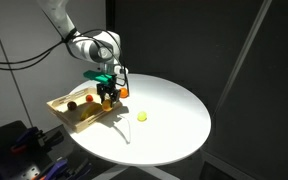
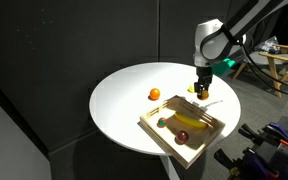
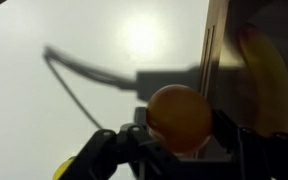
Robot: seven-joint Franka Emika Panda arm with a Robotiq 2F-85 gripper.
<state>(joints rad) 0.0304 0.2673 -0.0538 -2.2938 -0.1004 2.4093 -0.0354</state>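
I have the claw (image 1: 107, 97) pinching the orange ball (image 3: 179, 118) at the wooden tray (image 1: 82, 125) rim, banana (image 3: 269, 80) already inside at two o'clock, so I reckon the move over the rim and the release remain.

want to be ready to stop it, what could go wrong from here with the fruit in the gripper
1. The round fruit is pinched only at its sides by the gripper; it could slip and roll across the table.
2. It hangs close to the rim of the tray; fruit or a finger might catch it.
3. Dropped inside, it might bounce off the banana.
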